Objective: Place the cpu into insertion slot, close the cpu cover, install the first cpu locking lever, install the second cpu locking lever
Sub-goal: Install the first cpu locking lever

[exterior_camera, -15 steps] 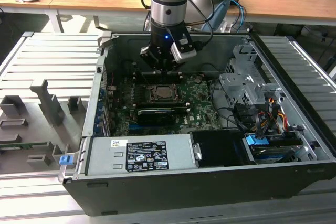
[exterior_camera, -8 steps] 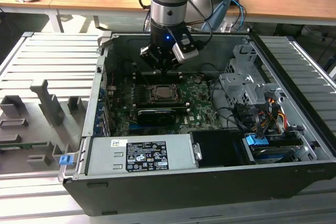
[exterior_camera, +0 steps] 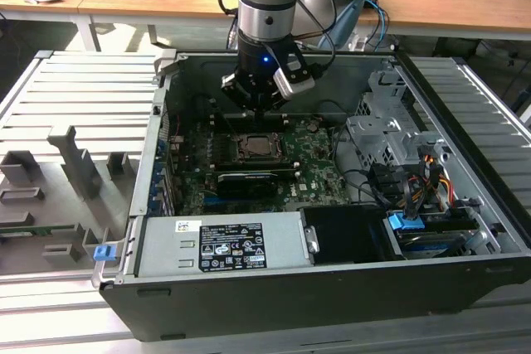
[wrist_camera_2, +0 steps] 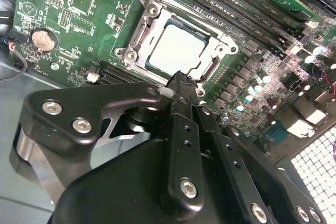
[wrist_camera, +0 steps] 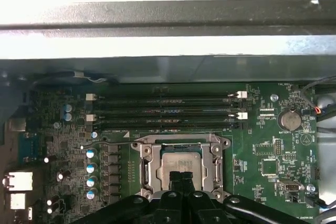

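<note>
The cpu (wrist_camera_2: 176, 48) shows its pale silver face, seated in the insertion slot (exterior_camera: 255, 148) on the green board. The cpu cover (wrist_camera_2: 152, 11), a silver frame, lies flat around it; both appear again in the first wrist view, cpu (wrist_camera: 181, 160) and cover (wrist_camera: 181, 142). A thin wire lever (wrist_camera_2: 211, 69) runs along one side of the socket. My gripper (wrist_camera_2: 181, 83) is shut with nothing in it, its black tips (wrist_camera: 181, 179) pressed together just over the socket's edge. In the exterior view the gripper (exterior_camera: 259, 112) hangs low inside the case, just behind the socket.
Long black memory slots (wrist_camera: 163, 111) lie beside the socket, and a coin battery (wrist_camera: 288, 120) sits on the board. The grey power supply (exterior_camera: 220, 244) fills the case front. A drive cage (exterior_camera: 390, 134) and cables (exterior_camera: 415, 184) crowd the exterior view's right.
</note>
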You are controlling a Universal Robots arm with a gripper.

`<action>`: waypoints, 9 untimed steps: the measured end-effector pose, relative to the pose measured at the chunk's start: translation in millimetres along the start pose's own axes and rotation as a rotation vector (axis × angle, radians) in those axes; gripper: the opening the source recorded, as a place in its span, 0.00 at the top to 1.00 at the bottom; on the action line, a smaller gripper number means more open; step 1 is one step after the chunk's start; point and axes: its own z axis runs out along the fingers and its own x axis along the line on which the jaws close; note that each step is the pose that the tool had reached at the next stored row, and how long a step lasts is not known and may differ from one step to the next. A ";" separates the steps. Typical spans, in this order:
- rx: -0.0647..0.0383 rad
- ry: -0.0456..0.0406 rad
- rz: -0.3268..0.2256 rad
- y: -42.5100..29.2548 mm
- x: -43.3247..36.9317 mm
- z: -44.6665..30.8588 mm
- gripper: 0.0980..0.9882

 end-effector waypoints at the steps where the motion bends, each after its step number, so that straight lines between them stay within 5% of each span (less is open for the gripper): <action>1: 0.000 0.0001 -0.001 0.0 0.0 0.0 0.99; 9: -0.001 -0.0002 -0.004 -0.1 8.8 0.0 0.99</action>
